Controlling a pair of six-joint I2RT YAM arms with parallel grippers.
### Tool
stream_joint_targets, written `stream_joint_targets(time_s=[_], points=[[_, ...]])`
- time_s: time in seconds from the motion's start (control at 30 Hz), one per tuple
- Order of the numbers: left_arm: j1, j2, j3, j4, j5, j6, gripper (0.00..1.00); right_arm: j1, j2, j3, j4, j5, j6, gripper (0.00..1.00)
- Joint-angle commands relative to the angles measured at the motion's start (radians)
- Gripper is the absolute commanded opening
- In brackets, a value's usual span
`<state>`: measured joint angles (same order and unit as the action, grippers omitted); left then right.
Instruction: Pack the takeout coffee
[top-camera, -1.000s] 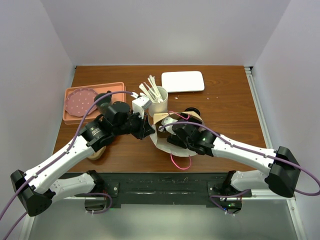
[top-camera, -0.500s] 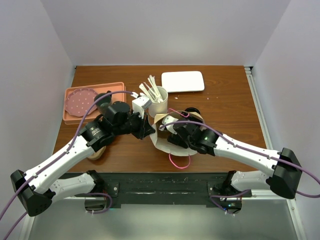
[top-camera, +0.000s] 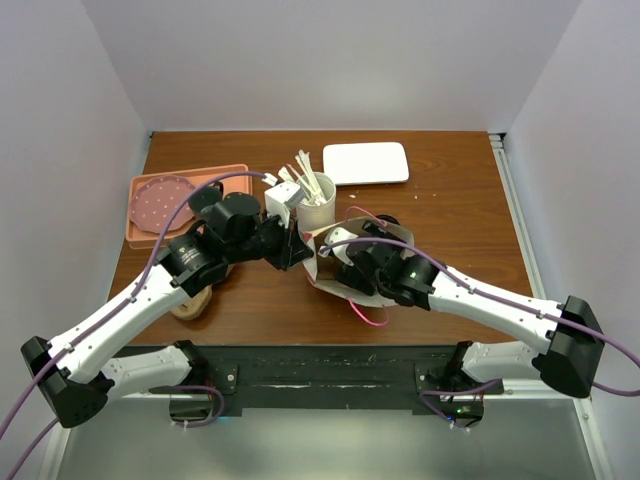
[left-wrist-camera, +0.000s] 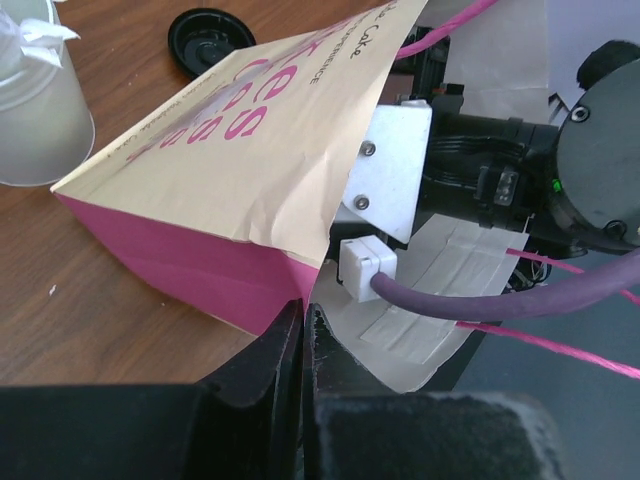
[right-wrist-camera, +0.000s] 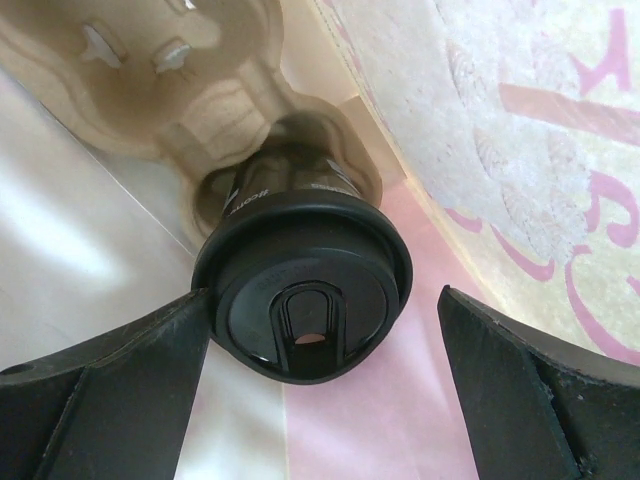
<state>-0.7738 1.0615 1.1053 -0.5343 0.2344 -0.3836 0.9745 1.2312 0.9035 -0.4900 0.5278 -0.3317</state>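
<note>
Left gripper (left-wrist-camera: 303, 312) clamped shut on paper bag (left-wrist-camera: 230, 160) mouth edge; right gripper (right-wrist-camera: 322, 295) wide open inside bag, straddling takeout coffee (right-wrist-camera: 295, 270) seated in pulp carrier (right-wrist-camera: 170, 60). Vs 1 s ago: left gripper + bag nudged toward far side of table (top-camera: 450, 230). Top view hides cup; only R wrist cam shows it.

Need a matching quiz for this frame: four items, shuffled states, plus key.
1. left gripper
2. right gripper
3. takeout coffee
4. white cup

A. holds pale stirrers
B. open, reaching inside the paper bag
C. shut on the paper bag's edge
D. seated in the pulp carrier

Pairs: 1-C, 2-B, 3-D, 4-A
</note>
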Motion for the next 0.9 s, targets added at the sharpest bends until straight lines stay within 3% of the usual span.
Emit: stream_joint_targets(time_s=[0.0,0.57,0.87], points=[[-0.004,-0.001,0.062,0.011,0.019,-0.029,0.08,-0.007,-0.018,0.051,-0.013,-0.005,0.029,0.98],[-0.004,-0.024,0.034,0.028,0.011,-0.092,0.25,-0.037,-0.009,0.12,-0.074,-0.087,0.036,0.98],[-0.004,-0.038,0.024,0.023,0.008,-0.1,0.28,-0.053,0.039,0.182,-0.107,-0.115,0.025,0.98]])
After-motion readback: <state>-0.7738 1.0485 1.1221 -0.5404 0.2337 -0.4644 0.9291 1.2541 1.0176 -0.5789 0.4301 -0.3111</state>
